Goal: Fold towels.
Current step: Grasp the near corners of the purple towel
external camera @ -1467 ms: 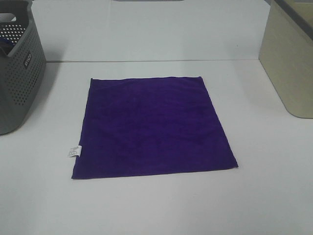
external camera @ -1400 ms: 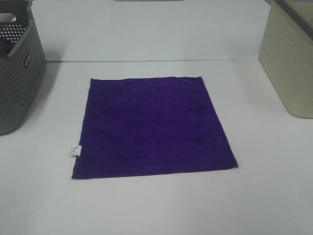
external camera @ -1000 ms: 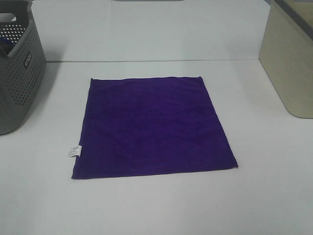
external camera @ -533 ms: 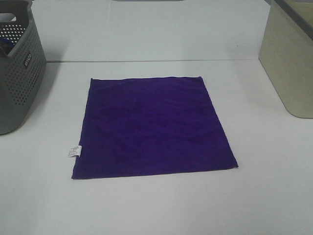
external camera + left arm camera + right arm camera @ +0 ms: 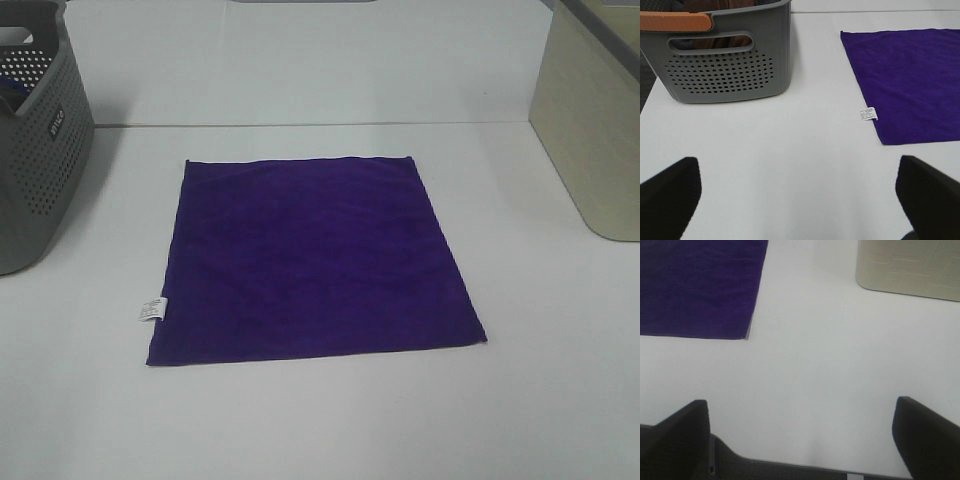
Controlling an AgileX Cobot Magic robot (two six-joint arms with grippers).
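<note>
The deep purple towel point(image 5: 315, 260) lies flat and unfolded in the middle of the white table, with a small white care tag point(image 5: 151, 309) on its left edge. It also shows in the left wrist view point(image 5: 910, 80) with its tag point(image 5: 868, 114), and in the right wrist view point(image 5: 697, 287). Neither gripper appears in the exterior high view. My left gripper point(image 5: 800, 192) is open and empty over bare table, apart from the towel. My right gripper point(image 5: 802, 432) is open and empty near the table's front edge, apart from the towel's corner.
A grey perforated basket point(image 5: 35, 150) stands at the left; in the left wrist view point(image 5: 725, 65) it holds some cloth. A beige bin point(image 5: 595, 130) stands at the right, also in the right wrist view point(image 5: 910, 267). The white table point(image 5: 320, 420) surrounds the towel.
</note>
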